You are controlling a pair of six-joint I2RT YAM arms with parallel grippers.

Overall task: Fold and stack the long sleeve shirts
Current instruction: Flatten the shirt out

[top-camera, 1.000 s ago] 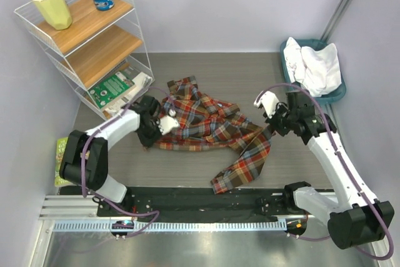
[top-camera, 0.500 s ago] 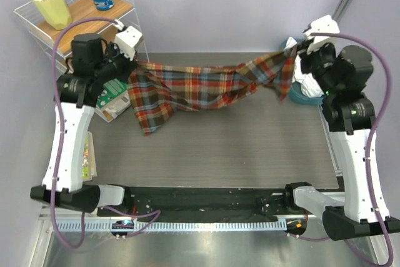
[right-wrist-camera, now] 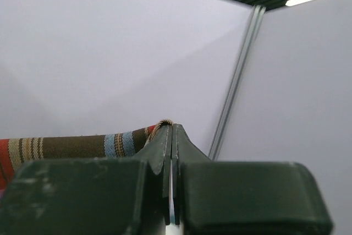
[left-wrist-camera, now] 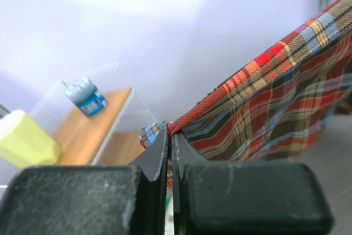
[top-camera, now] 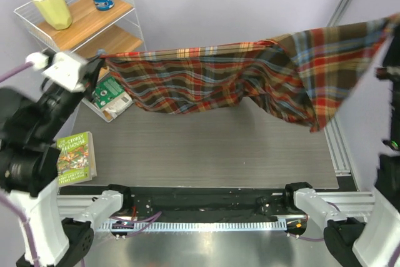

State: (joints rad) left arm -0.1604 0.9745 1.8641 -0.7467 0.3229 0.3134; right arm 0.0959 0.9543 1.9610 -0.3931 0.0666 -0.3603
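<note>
The plaid shirt [top-camera: 219, 82] is now held stretched high above the tabletop [top-camera: 206, 154], raised and pulled wider than before, one end pinched in the left claw [left-wrist-camera: 169, 133], the other in the right claw [right-wrist-camera: 171, 130].

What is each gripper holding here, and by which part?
Both hold the plaid shirt, stretched in the air between them: the left gripper pinches one end's edge, the right gripper the opposite end. Collar, hem or cuff cannot be told.
</note>
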